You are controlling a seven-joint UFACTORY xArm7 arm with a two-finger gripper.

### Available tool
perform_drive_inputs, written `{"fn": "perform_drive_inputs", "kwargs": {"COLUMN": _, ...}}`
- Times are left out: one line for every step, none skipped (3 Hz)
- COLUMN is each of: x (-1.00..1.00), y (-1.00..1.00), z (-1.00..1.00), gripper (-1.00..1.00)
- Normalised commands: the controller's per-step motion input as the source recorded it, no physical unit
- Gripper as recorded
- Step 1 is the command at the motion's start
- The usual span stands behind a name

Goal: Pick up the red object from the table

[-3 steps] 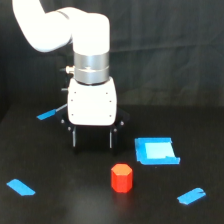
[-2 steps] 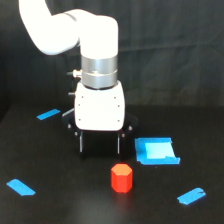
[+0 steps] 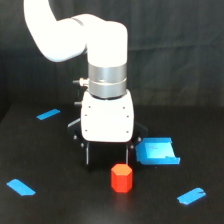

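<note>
The red object (image 3: 121, 178), a small orange-red hexagonal block, stands upright on the black table (image 3: 60, 205) in the lower middle of the exterior view. My gripper (image 3: 107, 156) hangs from the white arm with its dark fingers pointing down. Its fingers stand apart, so it is open with nothing between them. The block sits just in front of the gripper, near the finger (image 3: 129, 154) on the exterior view's right, and it appears not to be touched.
A flat blue patch (image 3: 157, 151) lies to the exterior view's right of the gripper, close to it. Blue tape strips lie at the back left (image 3: 48, 114), front left (image 3: 21, 187) and front right (image 3: 191, 195). A black cloth backdrop closes the rear.
The arm has moved toward the exterior view's right and nearer the camera, bringing the open gripper close behind the red block. The block has not moved.
</note>
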Motion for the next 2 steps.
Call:
{"fn": "perform_drive_inputs", "kwargs": {"x": 0.09, "y": -0.60, "z": -0.06, "gripper": 0.93}}
{"fn": "perform_drive_inputs", "kwargs": {"x": 0.18, "y": -0.42, "z": -0.23, "gripper": 0.65}}
